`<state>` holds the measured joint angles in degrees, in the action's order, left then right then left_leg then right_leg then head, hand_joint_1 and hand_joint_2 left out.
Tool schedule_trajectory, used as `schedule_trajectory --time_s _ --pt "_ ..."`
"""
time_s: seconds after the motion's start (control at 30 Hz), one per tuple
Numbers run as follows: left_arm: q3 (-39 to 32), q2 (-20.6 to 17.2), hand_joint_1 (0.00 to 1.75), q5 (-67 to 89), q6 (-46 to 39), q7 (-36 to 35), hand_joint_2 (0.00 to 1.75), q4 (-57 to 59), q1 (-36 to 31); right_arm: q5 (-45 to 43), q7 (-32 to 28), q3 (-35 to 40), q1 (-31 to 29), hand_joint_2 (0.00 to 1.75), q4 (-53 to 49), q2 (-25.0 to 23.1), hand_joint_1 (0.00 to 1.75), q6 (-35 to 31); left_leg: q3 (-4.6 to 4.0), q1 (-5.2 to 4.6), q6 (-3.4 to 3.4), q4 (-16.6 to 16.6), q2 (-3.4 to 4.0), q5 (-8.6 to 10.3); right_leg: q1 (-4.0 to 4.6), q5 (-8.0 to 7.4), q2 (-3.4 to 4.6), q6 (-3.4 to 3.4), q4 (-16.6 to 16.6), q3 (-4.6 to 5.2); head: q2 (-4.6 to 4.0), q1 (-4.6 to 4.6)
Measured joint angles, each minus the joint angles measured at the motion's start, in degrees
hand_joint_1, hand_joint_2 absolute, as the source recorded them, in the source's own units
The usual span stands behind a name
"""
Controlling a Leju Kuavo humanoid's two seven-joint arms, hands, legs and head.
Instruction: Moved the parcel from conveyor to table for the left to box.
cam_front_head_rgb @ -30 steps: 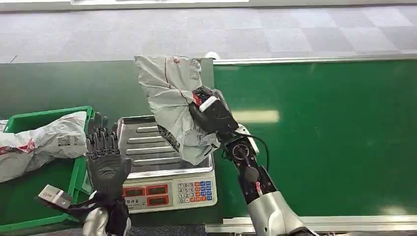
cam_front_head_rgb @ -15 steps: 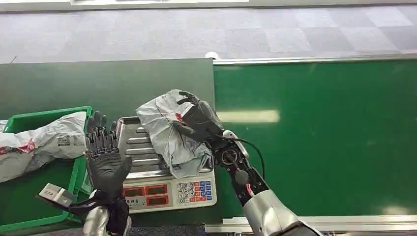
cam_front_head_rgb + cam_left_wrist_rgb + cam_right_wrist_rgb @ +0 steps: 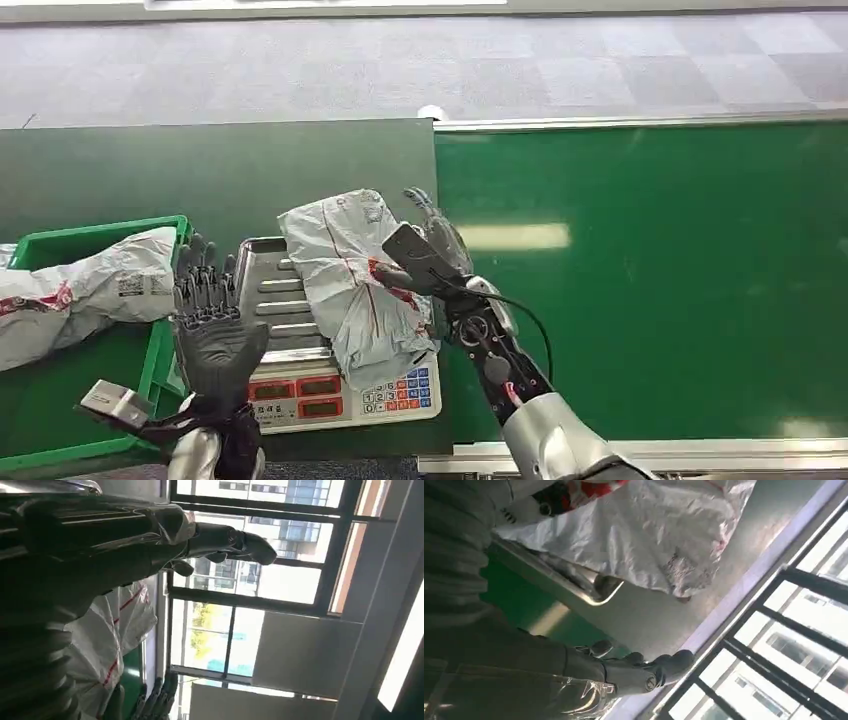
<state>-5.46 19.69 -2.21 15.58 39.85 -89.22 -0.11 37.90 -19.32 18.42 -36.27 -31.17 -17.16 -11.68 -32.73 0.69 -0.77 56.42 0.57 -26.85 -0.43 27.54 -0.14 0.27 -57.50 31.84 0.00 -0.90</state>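
A grey parcel (image 3: 352, 285) is seen lying across the steel pan of a weighing scale (image 3: 262, 290) on the dark table (image 3: 150, 170), just beside the green conveyor (image 3: 650, 280), its lower edge draped over the keypad. The right hand (image 3: 425, 252) is held at the parcel's conveyor-side edge with its fingers (image 3: 428, 210) spread wide and nothing gripped, apparently so the bag is left free on the pan. The left hand (image 3: 212, 320) is raised beside the scale, palm open and fingers apart, judged to be placed there for the pick-up to come. At the table's left a green crate (image 3: 160, 335) is seen holding another grey parcel (image 3: 85, 295), the likely destination.
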Motion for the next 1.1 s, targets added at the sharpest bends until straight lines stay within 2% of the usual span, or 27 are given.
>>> schedule_trajectory --time_s 0.13,0.33,0.47,0.67,0.83,1.1 --pt "-0.07 -0.28 0.00 1.27 -1.88 0.00 1.75 -1.29 2.23 -0.66 -4.81 -4.11 7.14 1.75 -8.95 1.86 0.00 -5.58 -0.03 -0.01 0.03 0.01 -0.07 -0.05 -0.01 0.04 -0.04 0.03 0.01 0.02 0.00 0.00" --pt "-0.87 -0.78 0.00 1.33 -2.08 0.00 1.75 -4.99 7.81 -6.47 -18.28 -11.88 20.05 1.75 -26.93 3.60 0.00 -12.93 -0.11 0.00 0.02 0.00 -0.04 -0.13 -0.01 0.09 -0.06 0.01 0.03 0.11 0.00 0.00" --pt "-1.16 -1.57 0.00 3.06 -2.12 0.00 1.75 -6.03 9.24 -9.96 -20.41 -13.66 28.59 1.75 -36.70 4.59 0.00 -17.28 -0.11 0.01 0.02 -0.01 -0.22 -0.13 0.00 0.17 -0.20 0.01 0.05 0.08 0.00 0.00" --pt "5.82 -5.95 0.00 13.05 -19.55 0.00 1.75 -5.11 6.13 -16.02 -20.72 -13.40 38.81 1.75 -48.53 6.45 0.00 -21.53 -0.08 0.00 0.02 -0.01 -0.21 -0.13 0.00 0.16 -0.24 0.01 0.05 0.02 0.00 -0.02" --pt "10.64 -8.09 0.00 24.62 -26.77 -1.37 1.75 0.67 0.92 -16.77 -20.74 -11.85 42.53 1.75 -53.37 7.36 0.00 -22.62 -0.03 -0.01 0.03 -0.01 -0.17 -0.12 -0.01 0.13 -0.22 0.02 0.05 -0.03 0.00 0.00" --pt "13.29 -8.83 0.00 39.63 -35.22 -9.21 1.75 5.51 -6.71 -12.87 -20.74 -9.53 41.56 1.75 -53.48 6.84 0.00 -19.34 -0.03 0.00 0.02 -0.01 -0.19 -0.09 0.00 0.11 -0.22 0.02 0.04 -0.03 0.00 -0.02"
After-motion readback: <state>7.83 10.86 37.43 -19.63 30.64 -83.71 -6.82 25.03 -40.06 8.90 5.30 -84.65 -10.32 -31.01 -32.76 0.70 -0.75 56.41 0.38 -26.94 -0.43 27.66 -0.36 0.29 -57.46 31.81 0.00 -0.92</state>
